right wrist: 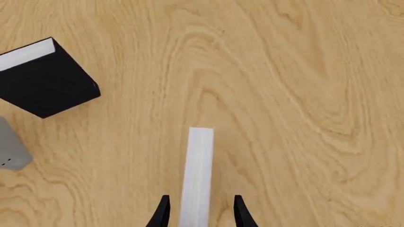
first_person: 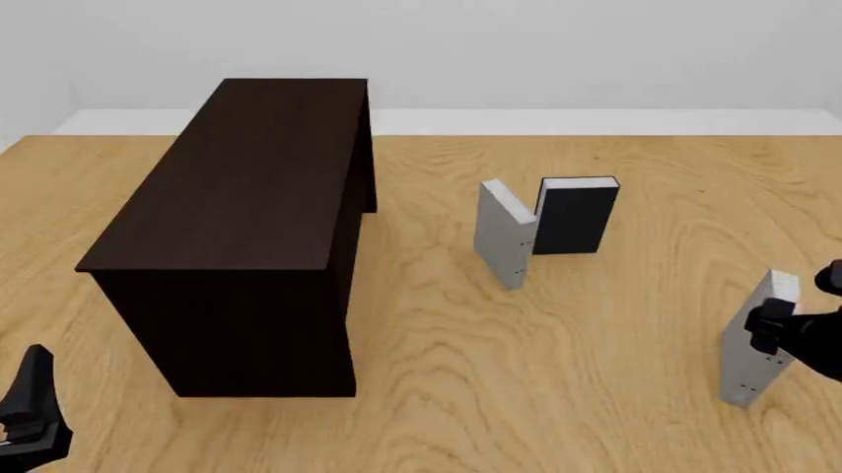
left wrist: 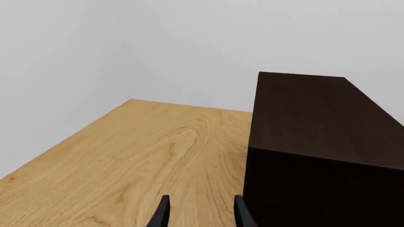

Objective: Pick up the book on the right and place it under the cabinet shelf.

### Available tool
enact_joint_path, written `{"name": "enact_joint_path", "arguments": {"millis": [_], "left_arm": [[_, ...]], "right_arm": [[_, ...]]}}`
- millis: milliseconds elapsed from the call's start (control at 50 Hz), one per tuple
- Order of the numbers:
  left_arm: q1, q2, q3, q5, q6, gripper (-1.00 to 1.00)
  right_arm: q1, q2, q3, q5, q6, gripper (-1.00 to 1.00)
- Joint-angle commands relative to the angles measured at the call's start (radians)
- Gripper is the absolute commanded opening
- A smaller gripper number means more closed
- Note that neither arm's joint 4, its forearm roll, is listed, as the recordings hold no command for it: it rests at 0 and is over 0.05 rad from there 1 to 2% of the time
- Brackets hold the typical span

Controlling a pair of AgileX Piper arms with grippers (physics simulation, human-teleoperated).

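Book (right wrist: 197, 175) stands upright between right gripper (right wrist: 198, 213) fingers, ungripped.

Light wood-grain table (first_person: 553, 335), plain pale-grey walls (first_person: 526, 49) (evenly lit), white baseboard (first_person: 593, 121)

Your left gripper (left wrist: 199, 213) is showing as two slim matte-black fingers (left wrist: 162, 215), each tapering to a narrow pointed tip with flat inner faces. Your right gripper (right wrist: 199, 213) is rendering identically: same black, same blade-like taper. In the front view, you are seeing the left gripper (first_person: 32, 409) as a dark angular wedge with faint lighter edging, and the right gripper (first_person: 779, 330) as a blocky black housing. No cables, screws or markings are resolving.
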Motion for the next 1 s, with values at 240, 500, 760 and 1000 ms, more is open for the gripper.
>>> {"name": "enact_joint_path", "arguments": {"millis": [240,500,760,1000], "left_arm": [[0.000,0.000,0.002,-0.002,0.000,1.00],[0.000,0.000,0.001,0.000,0.001,1.00],[0.000,0.000,0.000,0.000,0.001,1.00],[0.000,0.000,0.002,-0.002,0.000,1.00]], "right_arm": [[0.008,0.127,0.077,-0.161,0.032,1.00],[-0.002,0.116,0.084,-0.158,0.024,-1.00],[0.000,-0.058,0.024,-0.001,0.017,-1.00],[0.088,-0.258,-0.017,0.146,0.087,-1.00]]}}
